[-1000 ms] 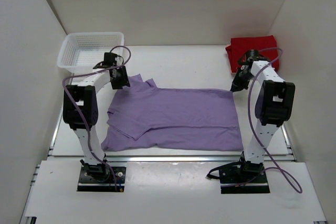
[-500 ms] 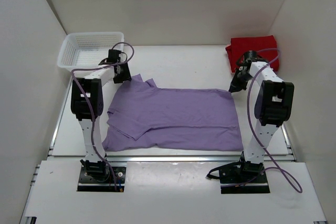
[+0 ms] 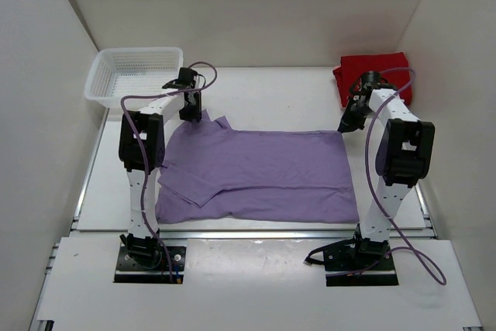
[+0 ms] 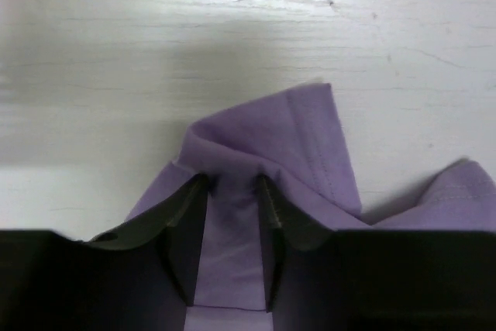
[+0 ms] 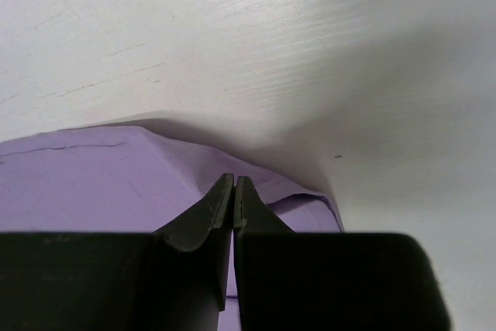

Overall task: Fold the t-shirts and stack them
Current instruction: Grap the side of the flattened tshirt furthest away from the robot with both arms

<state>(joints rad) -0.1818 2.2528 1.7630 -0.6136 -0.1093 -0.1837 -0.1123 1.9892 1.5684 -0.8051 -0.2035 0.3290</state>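
Both arms reached forward over the worktop (image 3: 263, 91). I saw the left end effector (image 4: 232, 184) pinching a bunched far-left fold of the purple shirt (image 3: 263, 172), and the right end effector (image 5: 234, 181) clamped on its far-right corner. The red shirt (image 3: 373, 71) lay far right, beyond the right arm; a basket (image 3: 108, 87) stood far left.
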